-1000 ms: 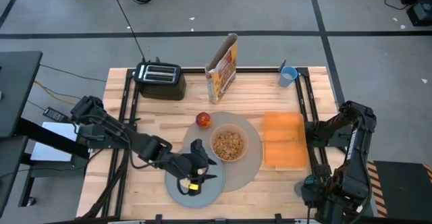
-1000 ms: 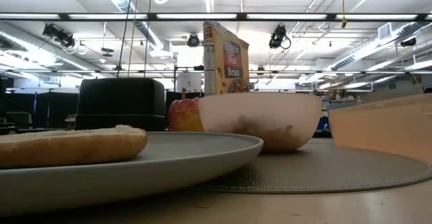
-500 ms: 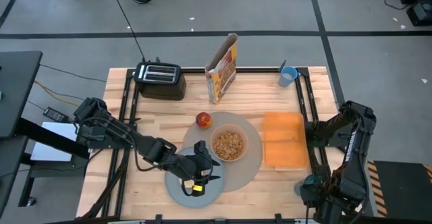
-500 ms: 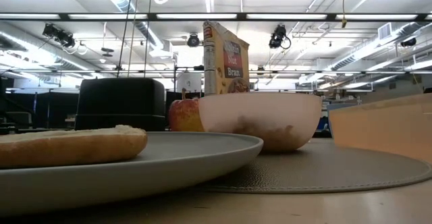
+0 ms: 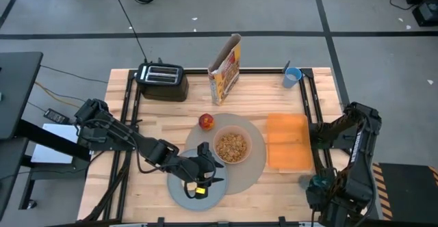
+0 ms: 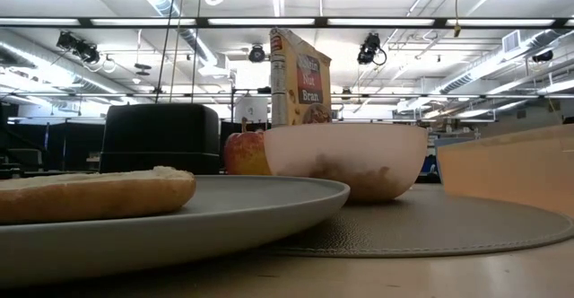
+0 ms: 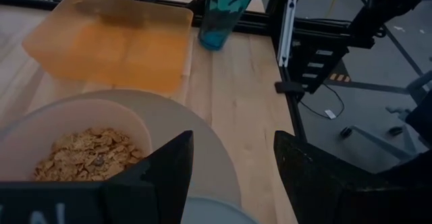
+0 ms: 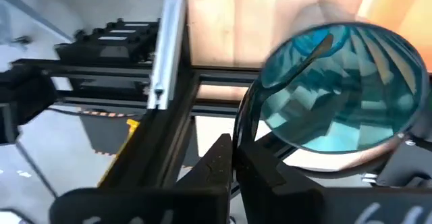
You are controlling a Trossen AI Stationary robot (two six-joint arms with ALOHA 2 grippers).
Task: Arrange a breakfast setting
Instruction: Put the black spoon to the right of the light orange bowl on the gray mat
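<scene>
Count, placemat: one round tan placemat [image 5: 248, 160] is lying at the desk's middle.
Count, plate: one grey plate [image 5: 176, 189] is resting at the near edge, overlapping the placemat's rim.
Count, bowl: one pink bowl [image 5: 231, 146] is sitting on the placemat, holding cereal.
Count, bagel: one bagel piece [image 6: 90, 193] is lying on the plate, seen in the low view.
Count, apple: one red apple [image 5: 206, 122] is sitting at the placemat's far edge, just beside the bowl.
Count, cereal box: one yellow cereal box [image 5: 226, 68] is standing upright near the desk's far edge.
Count, cups: one light-blue cup [image 5: 292, 76] is standing at the far right corner; one teal tumbler [image 8: 337, 89] is sitting at the near right edge.
Count, others: one black toaster [image 5: 162, 81] and one orange plastic container [image 5: 286, 140] are resting on the desk [image 5: 157, 131].
Left hand [image 5: 200, 175]: hovering over the plate, fingers [image 7: 165, 177] standing partly open, holding nothing.
Right hand [image 8: 233, 158]: sitting at the near right edge, fingers pressed together, gripping the tumbler's rim.
</scene>
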